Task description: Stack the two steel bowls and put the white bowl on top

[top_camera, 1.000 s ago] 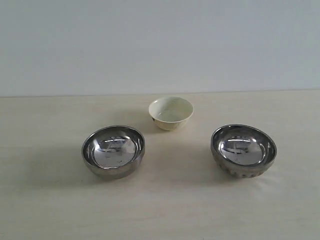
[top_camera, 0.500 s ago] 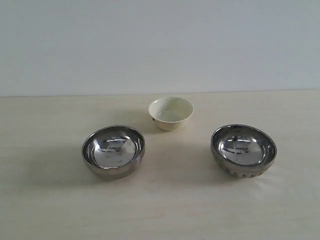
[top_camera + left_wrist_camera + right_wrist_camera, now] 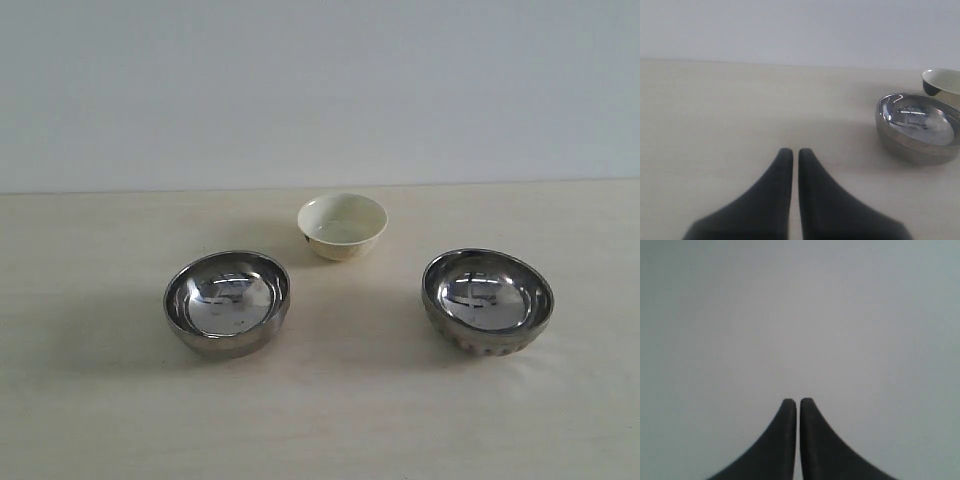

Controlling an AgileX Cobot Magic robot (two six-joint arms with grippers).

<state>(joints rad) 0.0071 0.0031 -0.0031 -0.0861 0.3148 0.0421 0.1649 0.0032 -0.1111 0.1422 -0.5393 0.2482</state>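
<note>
**Left pincer [image 3: 795, 150] and right pincer [image 3: 798, 401] both drawn together, three bowls standing apart**

Our left pincer has its two dark fingers pressed nearly tip to tip, with only a thin slit between them, and it grips nothing. It points out over the pale surface [image 3: 330, 420], well apart from the nearest bowl.

Going from left to right across the surface, we first meet the smooth steel bowl [image 3: 227, 302]. It sits upright toward the left side with its mirror-like inside facing up. The left wrist view shows this bowl [image 3: 917, 127] too, off to one side of the fingers.

Next comes the white bowl [image 3: 342, 226], upright on its narrow foot. It is about midway between the two steel ones and closer to the far edge, where the surface meets the plain wall [image 3: 320, 90]. In the left wrist view, part of its rim [image 3: 942, 80] peeks out just behind the smooth steel bowl.

The textured steel bowl [image 3: 487, 302] stands upright toward the right side, about level with its smooth twin. Faint ridges show on its lower flank. None of the three bowls touches another.

Our right pincer is likewise closed on nothing, its fingers side by side against a blank grey background.
</note>
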